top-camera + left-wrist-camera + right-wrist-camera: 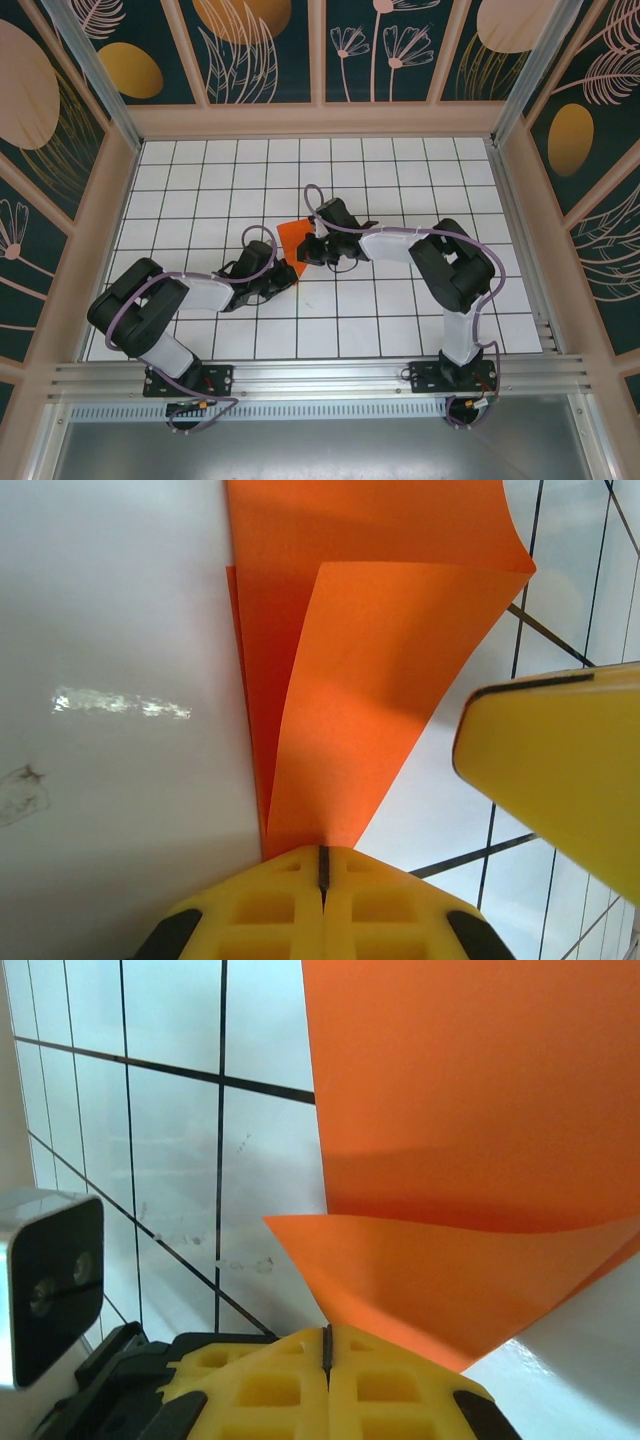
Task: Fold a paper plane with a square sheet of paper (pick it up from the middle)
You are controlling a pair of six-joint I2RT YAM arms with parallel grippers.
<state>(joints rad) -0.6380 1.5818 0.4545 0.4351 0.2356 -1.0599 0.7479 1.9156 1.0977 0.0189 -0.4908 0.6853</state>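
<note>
The square sheet of paper (pixel 293 237) is bright orange and lies partly folded on the white grid table between my two grippers. In the left wrist view the sheet (pixel 380 670) rises in a long flap, and my left gripper (pixel 322 852) is shut on its lower tip. My right gripper (pixel 327 1332) is shut on a folded corner of the sheet (pixel 470 1140). From above, the left gripper (pixel 285 275) holds the near edge and the right gripper (pixel 312 248) holds the right edge. A paper plane is out of view.
The grid table (pixel 400 180) is boxed in by a wooden frame (pixel 320 120) with patterned walls. A metal rail (pixel 320 378) runs along the near edge by the arm bases. The right gripper's yellow finger (pixel 560 760) hangs close beside the left one.
</note>
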